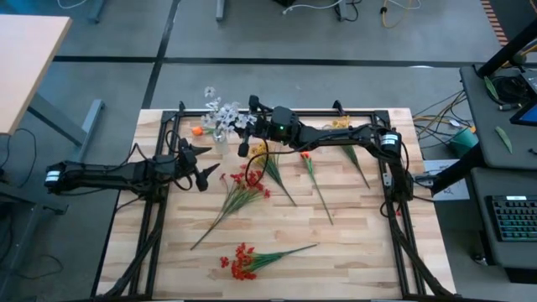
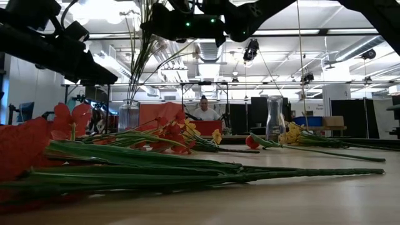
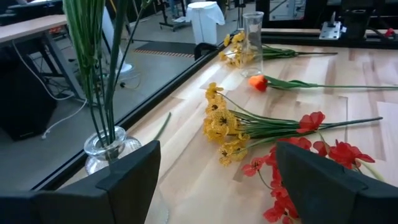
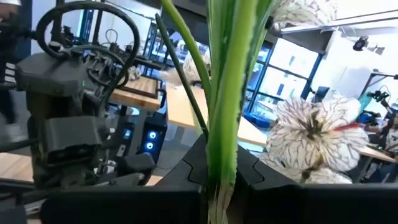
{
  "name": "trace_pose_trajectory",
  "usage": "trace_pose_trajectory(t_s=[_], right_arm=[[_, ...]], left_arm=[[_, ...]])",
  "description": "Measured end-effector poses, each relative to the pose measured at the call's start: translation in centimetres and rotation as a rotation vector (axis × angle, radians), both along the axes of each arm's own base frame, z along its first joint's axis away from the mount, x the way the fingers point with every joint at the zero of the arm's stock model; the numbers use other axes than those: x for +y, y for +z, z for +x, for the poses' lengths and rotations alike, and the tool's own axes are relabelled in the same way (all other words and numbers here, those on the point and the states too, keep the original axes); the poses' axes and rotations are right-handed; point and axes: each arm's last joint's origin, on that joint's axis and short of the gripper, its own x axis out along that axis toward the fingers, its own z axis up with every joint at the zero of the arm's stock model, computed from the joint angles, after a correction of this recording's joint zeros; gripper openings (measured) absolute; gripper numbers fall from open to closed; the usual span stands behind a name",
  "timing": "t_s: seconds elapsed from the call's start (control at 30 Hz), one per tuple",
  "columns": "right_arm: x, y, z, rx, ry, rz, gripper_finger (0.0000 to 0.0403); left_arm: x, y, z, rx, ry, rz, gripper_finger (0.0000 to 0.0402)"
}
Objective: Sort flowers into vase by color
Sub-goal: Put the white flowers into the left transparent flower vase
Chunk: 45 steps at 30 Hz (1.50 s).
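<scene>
A white-blossomed spray (image 1: 223, 109) stands with its green stems (image 3: 99, 68) in a clear glass vase (image 3: 109, 148) at the table's far left. My right gripper (image 1: 244, 144) reaches across from the right and is shut on those stems above the vase. My left gripper (image 1: 201, 166) hovers open just near of the vase, touching nothing. Lying flat on the table are a yellow spray (image 3: 221, 122), a red spray (image 1: 244, 181), another red spray (image 1: 242, 262), a single red flower (image 1: 306, 156) and more yellow flowers (image 1: 340, 123). My right gripper pinches the bundle of green stems (image 4: 221, 163) between its two fingers, well below the white blossoms (image 4: 316, 134). The stems pass upright through the shut fingers, which lie across them. Their lower ends sit in the vase (image 2: 128, 115).
A second clear vase (image 2: 273, 115) stands at the far right of the table, beside the yellow flowers (image 3: 233, 50). An orange blossom (image 1: 196, 130) lies by the first vase. A black frame (image 1: 394, 201) borders the wooden tabletop. A person (image 2: 204, 109) sits in the room beyond.
</scene>
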Motion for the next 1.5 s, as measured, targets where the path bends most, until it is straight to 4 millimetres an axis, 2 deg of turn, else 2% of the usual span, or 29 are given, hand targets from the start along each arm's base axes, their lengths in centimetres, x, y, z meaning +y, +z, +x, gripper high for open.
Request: trace_pose_trajectory(t_s=[0.2,0.6,0.7,0.8,0.97,1.2,1.5], right_arm=[[-0.3,-0.9,0.3,0.014,-0.02,0.007,0.0013],[-0.4,-0.9,0.3,0.008,-0.019,0.029,0.0013],[-0.4,-0.9,0.3,0.008,-0.019,0.029,0.0013],[-0.4,-0.9,0.3,0.009,-0.019,0.03,0.0013],[-0.4,-0.9,0.3,0.009,-0.019,0.03,0.0013],[-0.4,-0.9,0.3,0.009,-0.019,0.028,0.0013],[-0.4,-1.0,0.3,0.019,-0.019,0.016,0.0013]], left_arm=[[0.0,0.0,0.0,-0.001,0.0,-0.001,0.03],[0.0,0.0,0.0,-0.006,0.005,-0.013,0.03],[0.1,-0.1,-0.1,-0.006,0.066,-0.008,0.03],[0.4,-0.5,-0.1,0.005,0.153,-0.016,0.03],[0.4,-1.7,0.1,0.052,0.134,-0.032,0.03],[1.6,-2.3,0.4,0.044,0.196,-0.001,0.03],[4.2,-3.4,0.0,-0.007,0.277,-0.001,0.03]])
